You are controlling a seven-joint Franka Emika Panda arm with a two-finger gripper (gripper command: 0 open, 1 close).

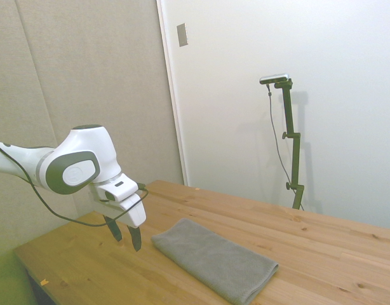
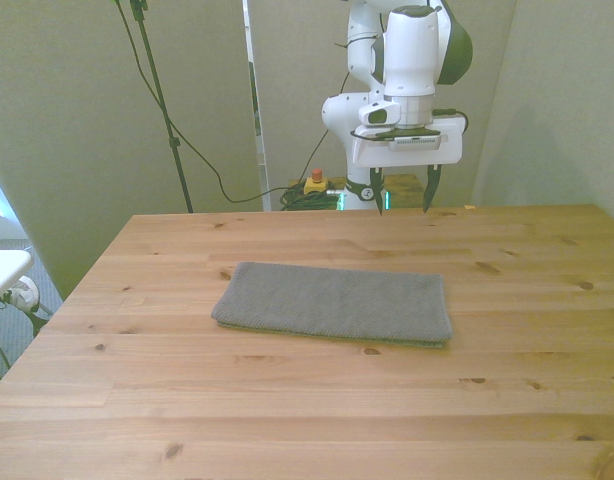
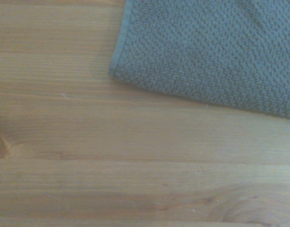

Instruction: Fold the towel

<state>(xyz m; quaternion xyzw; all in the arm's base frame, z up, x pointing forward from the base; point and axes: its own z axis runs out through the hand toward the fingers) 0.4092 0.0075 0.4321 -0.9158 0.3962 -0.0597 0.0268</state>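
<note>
Towel lies lengthwise across table, hand apart.

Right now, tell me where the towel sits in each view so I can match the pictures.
Side view: the towel lies low in the middle, running diagonally, just right of the open pincer.
Front view: the towel lies flat at the picture's centre, with the pincer raised behind it.
Wrist view: one corner of the towel fills the upper right.
Shared landmark: the wooden table under it.
</note>
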